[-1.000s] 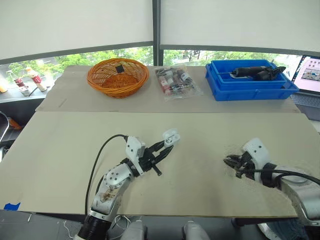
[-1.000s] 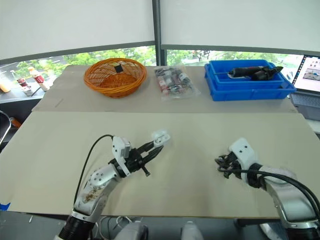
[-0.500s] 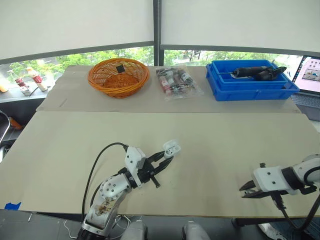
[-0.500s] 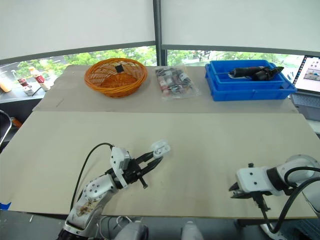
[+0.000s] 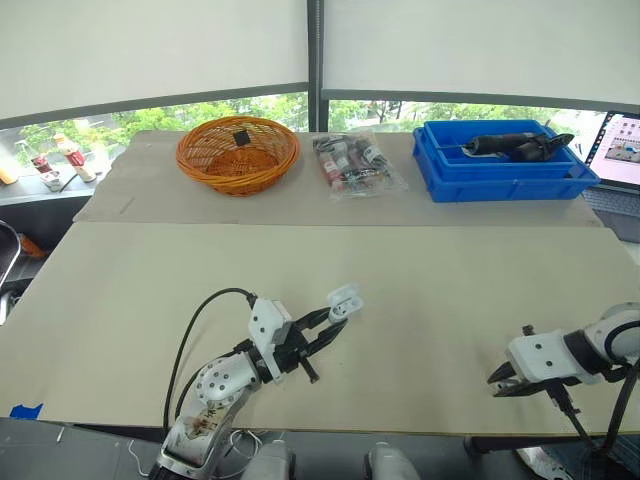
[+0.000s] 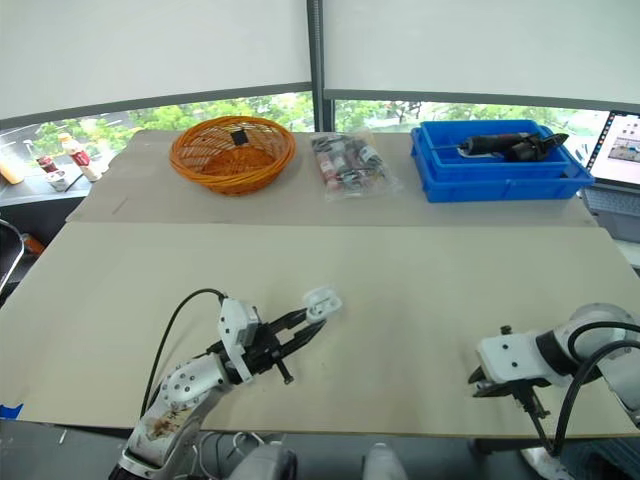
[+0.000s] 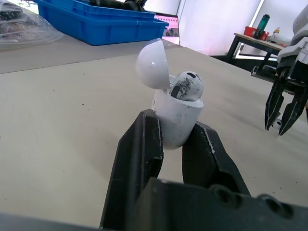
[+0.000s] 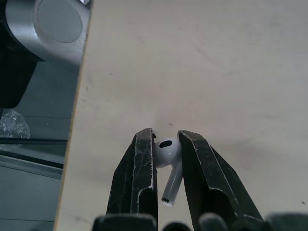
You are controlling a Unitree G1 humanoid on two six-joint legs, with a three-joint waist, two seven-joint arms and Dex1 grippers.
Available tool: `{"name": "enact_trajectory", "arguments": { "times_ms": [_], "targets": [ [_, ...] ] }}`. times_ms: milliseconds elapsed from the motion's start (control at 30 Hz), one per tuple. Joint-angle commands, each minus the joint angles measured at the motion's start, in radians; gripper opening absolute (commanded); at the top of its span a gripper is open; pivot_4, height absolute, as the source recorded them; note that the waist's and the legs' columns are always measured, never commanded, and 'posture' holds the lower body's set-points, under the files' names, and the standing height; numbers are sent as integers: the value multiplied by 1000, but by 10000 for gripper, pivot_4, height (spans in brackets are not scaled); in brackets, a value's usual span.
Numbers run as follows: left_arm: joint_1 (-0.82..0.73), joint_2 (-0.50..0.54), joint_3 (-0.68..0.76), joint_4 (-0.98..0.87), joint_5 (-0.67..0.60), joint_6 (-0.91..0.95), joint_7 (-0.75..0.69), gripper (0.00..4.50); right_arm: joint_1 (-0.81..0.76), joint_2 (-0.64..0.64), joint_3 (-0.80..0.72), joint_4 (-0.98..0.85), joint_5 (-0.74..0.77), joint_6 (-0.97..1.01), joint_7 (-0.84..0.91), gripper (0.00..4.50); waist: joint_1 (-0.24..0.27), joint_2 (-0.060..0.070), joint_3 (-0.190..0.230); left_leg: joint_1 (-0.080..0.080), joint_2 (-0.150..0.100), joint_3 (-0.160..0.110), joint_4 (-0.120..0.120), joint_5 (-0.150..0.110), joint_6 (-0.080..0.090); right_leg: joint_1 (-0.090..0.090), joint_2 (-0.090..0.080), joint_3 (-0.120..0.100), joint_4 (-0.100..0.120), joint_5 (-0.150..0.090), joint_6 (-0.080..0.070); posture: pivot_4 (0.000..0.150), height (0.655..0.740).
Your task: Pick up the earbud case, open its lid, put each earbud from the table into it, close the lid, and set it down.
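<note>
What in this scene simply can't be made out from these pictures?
Earbud case lower half: left wrist view, covered by the fingers of the left gripper.
Held earbud: eye views, too small, tucked within the right gripper.
Laptop: eye views, cut off by the right edge.

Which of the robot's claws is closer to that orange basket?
Left. The left gripper, holding the earbud case, is in front of the basket; the right gripper, pinching an earbud, is far off to the right.
</note>
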Motion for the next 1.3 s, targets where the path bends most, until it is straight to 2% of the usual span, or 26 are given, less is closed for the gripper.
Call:
{"name": "enact_trajectory", "arguments": {
  "times_ms": [33, 67, 233, 400, 533, 700, 867, 1300],
  "targets": [
    [3, -4, -7, -47, -4, 0, 8, 5640, -16, 4, 17, 17, -15, -12, 13, 3548, 0, 0, 0, 0, 0, 0, 0, 0, 0, 0, 0, 0, 0, 0, 0, 1500, 7400],
    [4, -5, -8, -48, -4, 1, 9, 5640, -18, 3, 23, 22, -19, -13, 16, 13808, 0, 0, 0, 0, 0, 0, 0, 0, 0, 0, 0, 0, 0, 0, 0, 1500, 7400],
    [5, -7, -11, -49, -5, 3, 14, 5640, -37, 14, 33, 45, -39, -50, -8, 30945, 2, 0, 0, 0, 0, 0, 0, 0, 0, 0, 0, 0, 0, 0, 0, 1500, 7400],
    [11, -5, -9, -54, -8, 7, 14, 5640, -21, -16, -29, -19, 10, 3, -17, 31070, 4, 0, 0, 0, 0, 0, 0, 0, 0, 0, 0, 0, 0, 0, 0, 1500, 7400],
    [18, -8, -15, -55, -9, 8, 15, 5640, 60, -82, -130, -189, 50, 163, -39, 31070, 8, 2, -1, 0, 0, 0, 0, 0, 0, -1, 0, 0, 1, 0, 0, 1500, 7400],
    [20, -19, -32, -53, -4, 11, 18, 5640, 180, -152, -186, -377, -100, 399, -148, 31070, 11, 2, -1, 0, 0, 0, 0, 0, 0, 0, 0, 0, 1, 0, 0, 1500, 7400],
    [20, -23, -36, -55, -2, 16, 22, 5640, 240, -147, -172, -499, -131, 531, -183, 31070, 10, 2, -1, -1, 0, 0, 0, 0, 0, 0, 0, 0, 1, 0, 0, 1500, 7400],
    [21, -18, -34, -57, -2, 18, 26, 5640, 143, -116, -27, -431, -199, 544, -223, 31070, 9, 2, 0, -1, 0, 1, 1, 0, 0, 0, 0, 0, 0, 0, 0, 1500, 7400]
  ]
}}
